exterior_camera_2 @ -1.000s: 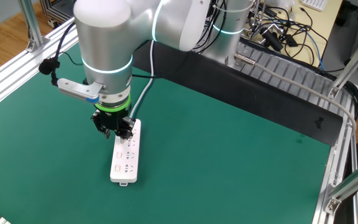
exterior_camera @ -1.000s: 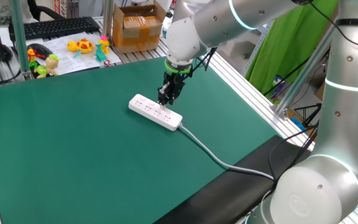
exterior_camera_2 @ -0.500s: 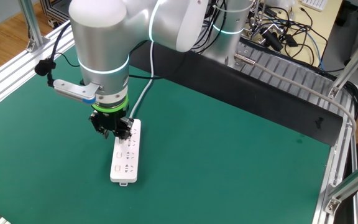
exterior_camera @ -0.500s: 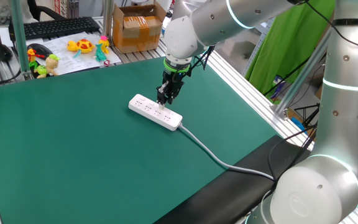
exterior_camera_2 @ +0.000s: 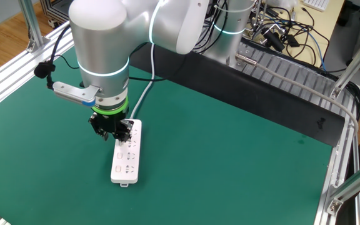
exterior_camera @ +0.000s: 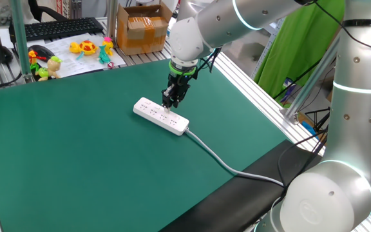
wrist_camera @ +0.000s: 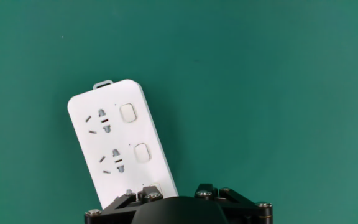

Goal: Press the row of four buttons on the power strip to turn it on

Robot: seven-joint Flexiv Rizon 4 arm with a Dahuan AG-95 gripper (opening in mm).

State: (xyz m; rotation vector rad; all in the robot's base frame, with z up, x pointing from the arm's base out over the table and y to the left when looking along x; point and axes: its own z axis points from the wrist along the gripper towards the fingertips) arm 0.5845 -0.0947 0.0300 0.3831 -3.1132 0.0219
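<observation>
since earlier, our black two-finger gripper (exterior_camera: 169,104) stayed over long white plastic power strip (exterior_camera: 161,116); two white buttons (wrist_camera: 143,153) ahead look unpressed; gripper opening unclear, nothing visibly held.

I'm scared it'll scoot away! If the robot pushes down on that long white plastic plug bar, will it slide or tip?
The long white plastic power strip lies flat on the green mat, so it probably won't tip. Pressing straight down likely pins it. Its white cable may tug slightly.

In the hand view the black gripper (wrist_camera: 178,210) covers the near part of the power strip (wrist_camera: 120,146), so only two buttons (wrist_camera: 128,112) show. Its fingertips are hidden, and the fixed views don't make the opening clear
</observation>
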